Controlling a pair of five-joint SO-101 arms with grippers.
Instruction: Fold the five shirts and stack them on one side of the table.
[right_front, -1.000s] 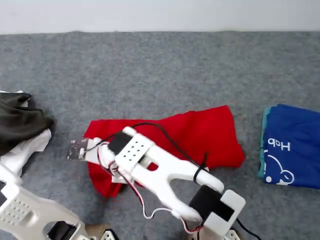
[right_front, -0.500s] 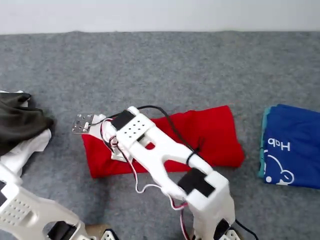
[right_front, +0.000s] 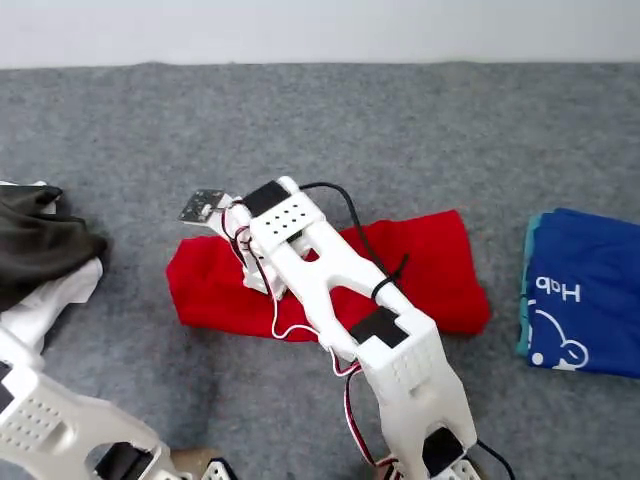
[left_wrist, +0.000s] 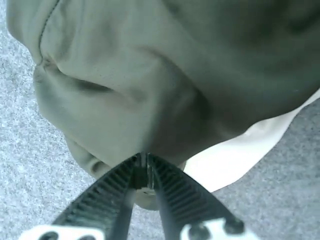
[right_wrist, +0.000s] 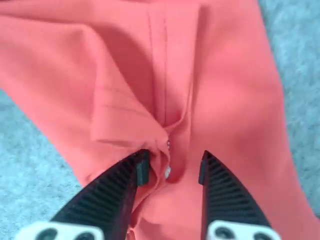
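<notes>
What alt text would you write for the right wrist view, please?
The right claw is open over a red shirt, its black ridged fingers on either side of a bunched fold with a stitched seam. The grey table surface shows beside the shirt.

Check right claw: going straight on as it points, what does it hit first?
The red shirt: its raised fold sits between the open jaws of the right claw, nothing in front. Depth unclear.

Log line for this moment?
right gripper: open over red shirt | left gripper: shut at dark shirt | blue shirt: folded, set aside
</notes>
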